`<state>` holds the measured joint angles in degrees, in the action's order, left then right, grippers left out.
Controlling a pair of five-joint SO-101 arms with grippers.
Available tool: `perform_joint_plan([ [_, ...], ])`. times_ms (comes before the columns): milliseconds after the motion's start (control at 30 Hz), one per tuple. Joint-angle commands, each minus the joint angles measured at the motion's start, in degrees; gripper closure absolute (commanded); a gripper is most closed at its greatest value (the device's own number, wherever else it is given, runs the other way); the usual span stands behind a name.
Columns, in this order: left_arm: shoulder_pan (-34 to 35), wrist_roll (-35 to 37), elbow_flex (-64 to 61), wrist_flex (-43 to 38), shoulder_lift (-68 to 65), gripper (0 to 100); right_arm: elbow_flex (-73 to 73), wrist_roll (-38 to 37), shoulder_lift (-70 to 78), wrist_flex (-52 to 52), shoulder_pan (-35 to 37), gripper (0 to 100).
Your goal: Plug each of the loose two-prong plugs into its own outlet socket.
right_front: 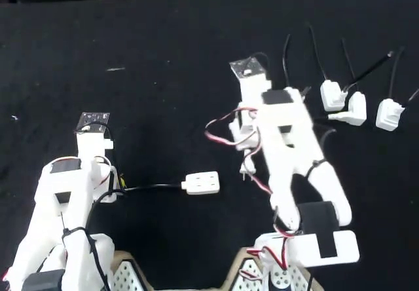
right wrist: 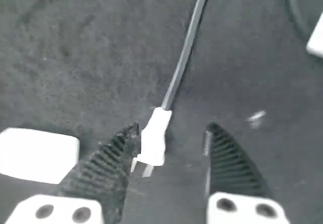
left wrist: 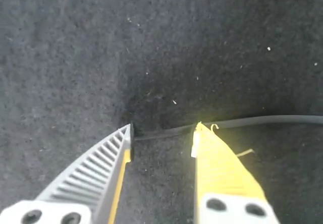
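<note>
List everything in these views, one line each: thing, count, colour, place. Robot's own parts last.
cloth: one, black, covering the table.
outlet strip: one, white, mid-table between the arms, with a black cord running toward the left arm.
loose plugs: three, white with black cords, far right of the table.
fourth plug: one, white, black cord, between the right pincer's fingers, beside one and clear of the other.
arms: two, white, near edge.
left pincer: grey and yellow, open, tips at the strip's cord.
right pincer: black, open.
</note>
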<state>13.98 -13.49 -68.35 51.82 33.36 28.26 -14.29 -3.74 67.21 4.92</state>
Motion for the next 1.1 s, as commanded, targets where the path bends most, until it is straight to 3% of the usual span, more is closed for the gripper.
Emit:
perform_joint_plan([
  [0,-0.3,0.6,-0.5,-1.7,-0.6,80,-2.9,-23.0,-2.9,0.3,-5.7,88.0],
  [167,-0.3,0.6,-0.5,-1.8,-0.6,80,2.9,-52.5,-0.3,0.3,-9.1,92.3],
  [267,-0.3,0.6,-0.5,-1.8,-0.6,80,5.5,-60.4,0.4,0.2,-8.8,92.3],
  [400,-0.3,0.6,-0.5,-1.8,-0.6,80,7.2,-59.8,0.4,-2.5,-5.4,92.2],
  [633,-0.3,0.6,-0.5,-1.8,-0.6,80,11.7,-47.3,0.0,-7.4,6.2,84.2],
  [833,-0.3,0.6,-0.5,-1.7,-0.6,80,8.7,-37.6,0.0,-9.0,10.7,84.3],
  [933,-0.3,0.6,-0.5,-1.7,-0.6,80,6.5,-38.1,0.0,-9.1,10.5,84.1],
  [1067,-0.3,0.5,-0.5,-1.7,-0.6,80,5.7,-51.1,0.3,-9.1,7.6,84.3],
])
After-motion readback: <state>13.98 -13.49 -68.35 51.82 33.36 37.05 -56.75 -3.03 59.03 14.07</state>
